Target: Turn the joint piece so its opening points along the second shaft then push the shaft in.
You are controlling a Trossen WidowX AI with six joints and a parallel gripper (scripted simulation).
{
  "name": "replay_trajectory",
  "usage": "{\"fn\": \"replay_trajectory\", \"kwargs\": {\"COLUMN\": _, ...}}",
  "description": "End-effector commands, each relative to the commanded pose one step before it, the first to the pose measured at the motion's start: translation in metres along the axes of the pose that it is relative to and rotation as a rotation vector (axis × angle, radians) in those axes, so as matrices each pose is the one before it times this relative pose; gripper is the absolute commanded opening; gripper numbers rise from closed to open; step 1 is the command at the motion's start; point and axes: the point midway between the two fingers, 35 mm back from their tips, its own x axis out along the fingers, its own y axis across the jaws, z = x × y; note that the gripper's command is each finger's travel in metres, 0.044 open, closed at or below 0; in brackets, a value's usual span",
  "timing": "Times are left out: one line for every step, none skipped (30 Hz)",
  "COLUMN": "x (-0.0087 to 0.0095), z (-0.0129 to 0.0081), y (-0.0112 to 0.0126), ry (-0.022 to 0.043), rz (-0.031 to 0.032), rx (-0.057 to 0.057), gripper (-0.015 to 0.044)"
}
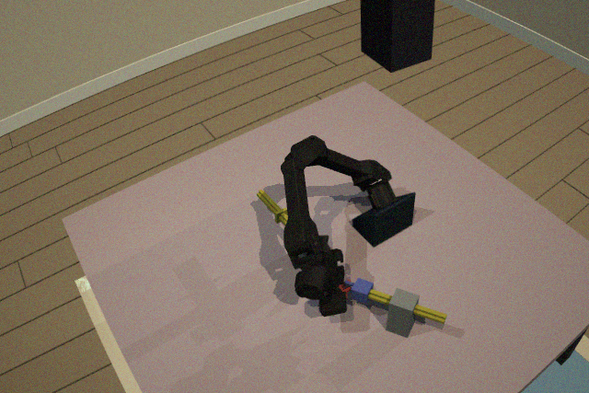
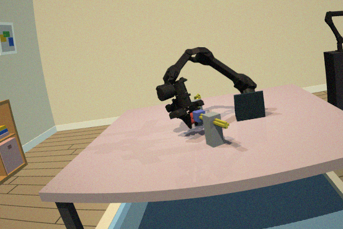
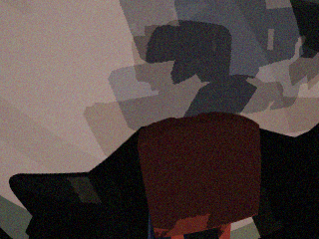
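Observation:
The red joint piece (image 1: 345, 288) (image 2: 191, 117) (image 3: 199, 169) is on the hinge side of the blue end part (image 1: 361, 289) (image 2: 198, 115). That part is on the yellow first shaft (image 1: 430, 313) (image 2: 221, 123), which runs through the grey block (image 1: 401, 315) (image 2: 213, 131). My gripper (image 1: 335, 294) (image 2: 190, 123) (image 3: 179, 127) is shut on the joint piece, with one finger on each side of it in the wrist view. The second yellow shaft (image 1: 267, 201) (image 2: 197, 96) shows only at its far end. The arm hides the rest of it, most of its block, and where the opening points.
The arm's dark base plate (image 1: 392, 222) (image 2: 249, 105) stands on the pink table (image 1: 475, 246) (image 2: 133, 171), behind the first shaft in the exterior view. The arm arches over the second shaft. A black pedestal (image 1: 397, 17) (image 2: 333, 76) stands off the table.

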Motion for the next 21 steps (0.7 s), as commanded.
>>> {"fn": "replay_trajectory", "kwargs": {"x": -0.00135, "z": 0.00064, "y": -0.00193, "ry": -0.04548, "rz": 0.01439, "rx": 0.0666, "gripper": 0.0000}}
{"fn": "replay_trajectory", "kwargs": {"x": -0.00045, "z": 0.00016, "y": -0.00045, "ry": -0.01085, "rz": 0.00341, "rx": 0.0161, "gripper": 0.0000}}
{"fn": "replay_trajectory", "kwargs": {"x": -0.00038, "z": 0.00014, "y": -0.00039, "ry": -0.00975, "rz": 0.00271, "rx": 0.0142, "gripper": 0.0000}}
{"fn": "replay_trajectory", "kwargs": {"x": -0.00035, "z": 0.00014, "y": -0.00038, "ry": -0.00966, "rz": 0.00231, "rx": 0.0136, "gripper": 0.0000}}
{"fn": "replay_trajectory", "kwargs": {"x": -0.00035, "z": 0.00016, "y": -0.00039, "ry": -0.00988, "rz": 0.00207, "rx": 0.0138, "gripper": 0.0000}}
{"fn": "replay_trajectory", "kwargs": {"x": -0.00034, "z": 0.00016, "y": -0.00040, "ry": -0.00994, "rz": 0.00186, "rx": 0.0141, "gripper": 0.0000}}
{"fn": "replay_trajectory", "kwargs": {"x": -0.00034, "z": 0.00016, "y": -0.00040, "ry": -0.00980, "rz": 0.00170, "rx": 0.0141, "gripper": 0.0000}}
{"fn": "replay_trajectory", "kwargs": {"x": -0.00033, "z": 0.00015, "y": -0.00039, "ry": -0.00962, "rz": 0.00153, "rx": 0.0140, "gripper": 0.0000}}
{"fn": "replay_trajectory", "kwargs": {"x": -0.00033, "z": 0.00014, "y": -0.00039, "ry": -0.00957, "rz": 0.00139, "rx": 0.0140, "gripper": 0.0000}}
{"fn": "replay_trajectory", "kwargs": {"x": -0.00033, "z": 0.00014, "y": -0.00039, "ry": -0.00961, "rz": 0.00125, "rx": 0.0140, "gripper": 0.0000}}
{"fn": "replay_trajectory", "kwargs": {"x": -0.00033, "z": 0.00014, "y": -0.00040, "ry": -0.00969, "rz": 0.00111, "rx": 0.0142, "gripper": 0.0000}}
{"fn": "replay_trajectory", "kwargs": {"x": -0.00033, "z": 0.00014, "y": -0.00040, "ry": -0.00973, "rz": 0.00095, "rx": 0.0142, "gripper": 0.0000}}
{"fn": "replay_trajectory", "kwargs": {"x": -0.00033, "z": 0.00014, "y": -0.00040, "ry": -0.00970, "rz": 0.00079, "rx": 0.0141, "gripper": 0.0000}}
{"fn": "replay_trajectory", "kwargs": {"x": -0.00033, "z": 0.00015, "y": -0.00041, "ry": -0.00970, "rz": 0.00058, "rx": 0.0141, "gripper": 0.0000}}
{"fn": "replay_trajectory", "kwargs": {"x": -0.00032, "z": 0.00015, "y": -0.00043, "ry": -0.00972, "rz": 0.00034, "rx": 0.0142, "gripper": 0.0000}}
{"fn": "replay_trajectory", "kwargs": {"x": -0.00033, "z": 0.00016, "y": -0.00043, "ry": -0.00978, "rz": 0.00021, "rx": 0.0143, "gripper": 0.0000}}
{"fn": "replay_trajectory", "kwargs": {"x": -0.00035, "z": 0.00017, "y": -0.00044, "ry": -0.00984, "rz": 0.00012, "rx": 0.0145, "gripper": 0.0000}}
{"fn": "replay_trajectory", "kwargs": {"x": -0.00037, "z": 0.00018, "y": -0.00044, "ry": -0.00987, "rz": 0.00005, "rx": 0.0147, "gripper": 0.0000}}
{"fn": "replay_trajectory", "kwargs": {"x": -0.00038, "z": 0.00019, "y": -0.00044, "ry": -0.00981, "rz": -0.00002, "rx": 0.0148, "gripper": 0.0000}}
{"fn": "replay_trajectory", "kwargs": {"x": -0.00038, "z": 0.00019, "y": -0.00044, "ry": -0.00966, "rz": -0.00010, "rx": 0.0149, "gripper": 0.0000}}
{"fn": "replay_trajectory", "kwargs": {"x": -0.00037, "z": 0.00018, "y": -0.00044, "ry": -0.00955, "rz": -0.00016, "rx": 0.0150, "gripper": 0.0000}}
